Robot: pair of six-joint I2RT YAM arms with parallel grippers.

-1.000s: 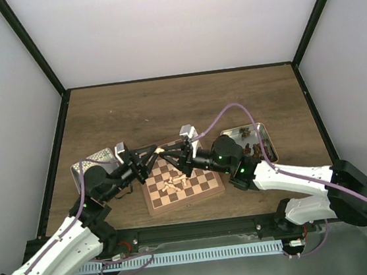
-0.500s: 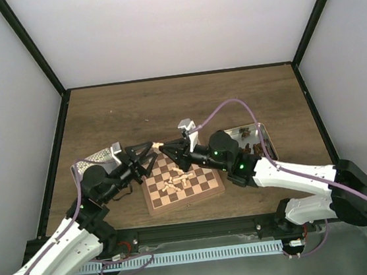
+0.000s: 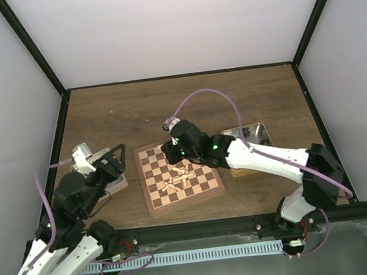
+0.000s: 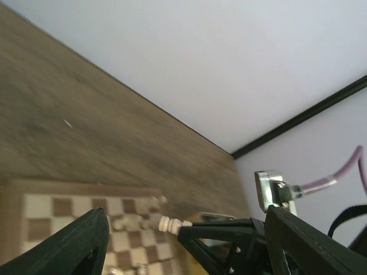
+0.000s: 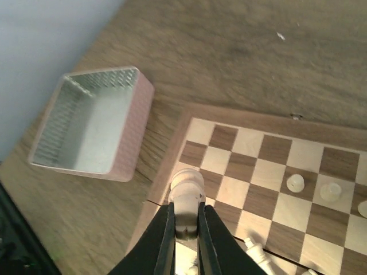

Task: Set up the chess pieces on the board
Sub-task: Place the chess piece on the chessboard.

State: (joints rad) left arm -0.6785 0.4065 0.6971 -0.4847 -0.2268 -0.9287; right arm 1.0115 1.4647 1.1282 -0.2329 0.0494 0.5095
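My right gripper (image 3: 169,149) is shut on a pale cream chess piece (image 5: 188,189) and holds it above the left rim of the board (image 5: 275,149), near its far left corner. The left wrist view shows that same piece (image 4: 166,224) sticking out of the right gripper's fingertips. My left gripper (image 3: 111,157) stands open and empty to the left of the board (image 3: 202,185), its fingers (image 4: 80,240) wide apart. Several cream pieces (image 3: 177,177) lie in a heap mid-board. At least three cream pieces (image 5: 295,183) stand upright on squares.
An empty silver tin (image 5: 92,123) sits left of the board, partly under my left arm in the top view. A second tin (image 3: 253,135) with dark pieces lies to the right, behind my right arm. Black frame posts edge the table.
Both grippers met over the board's far left corner on one cream piece. The left gripper opened and drew back left; the right gripper closed on the piece and keeps it.
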